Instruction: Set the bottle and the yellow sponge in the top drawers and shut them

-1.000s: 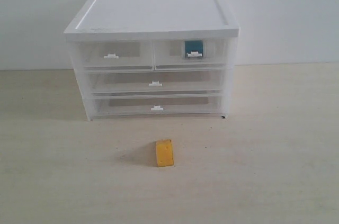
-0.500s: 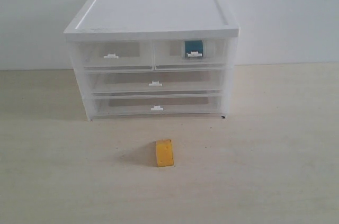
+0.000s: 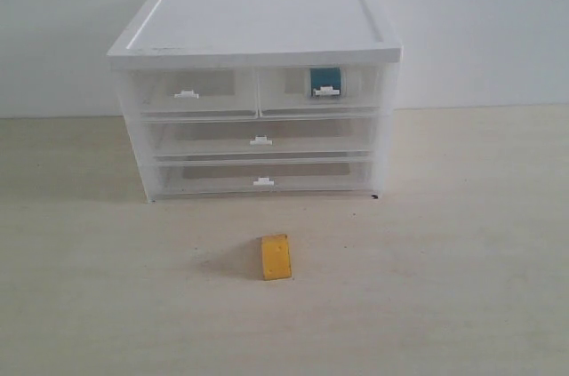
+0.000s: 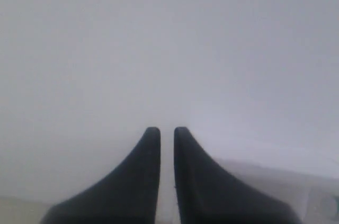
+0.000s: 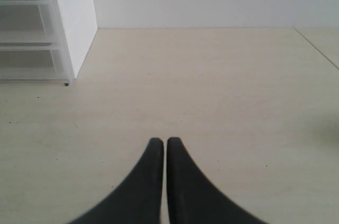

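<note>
The bottle (image 3: 325, 83) sits in the closed right top drawer (image 3: 320, 92), the yellow sponge (image 3: 276, 257) lies on the desk (image 3: 462, 269) toward its near edge, and the left gripper (image 4: 167, 131) and right gripper (image 5: 161, 142), both clenched empty, should probably open wide before pinching it squarely.

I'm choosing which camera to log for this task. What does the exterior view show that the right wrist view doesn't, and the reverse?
Only the exterior view shows the yellow sponge lying on the table in front of the cabinet, and the teal label of the bottle behind the closed right one of the top drawers. Only the right wrist view shows the right claw, fingers almost touching, holding nothing. Both show the cabinet, the table and the pale wall.
</note>
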Motion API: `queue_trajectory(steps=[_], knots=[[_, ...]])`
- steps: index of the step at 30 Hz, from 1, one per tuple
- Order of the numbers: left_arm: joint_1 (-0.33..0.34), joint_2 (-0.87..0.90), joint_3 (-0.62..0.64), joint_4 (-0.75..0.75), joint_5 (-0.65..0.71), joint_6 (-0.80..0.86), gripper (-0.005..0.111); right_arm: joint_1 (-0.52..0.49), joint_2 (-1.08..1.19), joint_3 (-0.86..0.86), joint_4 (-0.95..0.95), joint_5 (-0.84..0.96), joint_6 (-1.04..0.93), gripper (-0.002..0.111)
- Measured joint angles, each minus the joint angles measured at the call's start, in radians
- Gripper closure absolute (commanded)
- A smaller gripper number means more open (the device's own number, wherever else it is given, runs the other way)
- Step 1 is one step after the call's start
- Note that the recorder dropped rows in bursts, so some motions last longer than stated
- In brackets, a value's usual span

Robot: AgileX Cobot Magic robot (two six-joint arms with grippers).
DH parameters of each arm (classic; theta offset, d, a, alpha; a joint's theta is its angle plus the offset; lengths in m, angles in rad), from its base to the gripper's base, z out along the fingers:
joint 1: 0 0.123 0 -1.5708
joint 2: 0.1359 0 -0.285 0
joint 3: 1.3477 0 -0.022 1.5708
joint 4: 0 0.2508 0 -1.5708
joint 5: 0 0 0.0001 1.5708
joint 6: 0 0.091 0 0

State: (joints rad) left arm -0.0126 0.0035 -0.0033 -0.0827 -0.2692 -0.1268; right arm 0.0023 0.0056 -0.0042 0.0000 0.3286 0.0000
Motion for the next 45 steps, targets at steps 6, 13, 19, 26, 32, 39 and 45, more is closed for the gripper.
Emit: queue_trajectory(steps=[6,13,19,26,32,39,45], knots=[[0.0,0.117,-0.109,0.006,-0.052,-0.011,0.102,0.0,0.0,0.0,0.0,0.0,0.0,0.108],[0.0,0.478,-0.316,0.051,-0.015,-0.005,0.102,0.0,0.0,0.0,0.0,0.0,0.0,0.108],[0.0,0.736,-0.345,0.06,-0.158,0.001,0.102,0.0,0.0,0.0,0.0,0.0,0.0,0.108],[-0.039,0.93,-0.345,0.098,-0.262,-0.003,0.102,0.0,0.0,0.0,0.0,0.0,0.0,0.108],[-0.146,1.061,-0.349,0.105,-0.336,0.029,0.102,0.0,0.0,0.0,0.0,0.0,0.0,0.108],[-0.26,1.205,-0.351,0.062,-0.464,0.06,0.102,0.0,0.0,0.0,0.0,0.0,0.0,0.108],[-0.383,1.328,-0.354,-0.065,-0.607,0.163,0.102,0.0,0.0,0.0,0.0,0.0,0.0,0.108]])
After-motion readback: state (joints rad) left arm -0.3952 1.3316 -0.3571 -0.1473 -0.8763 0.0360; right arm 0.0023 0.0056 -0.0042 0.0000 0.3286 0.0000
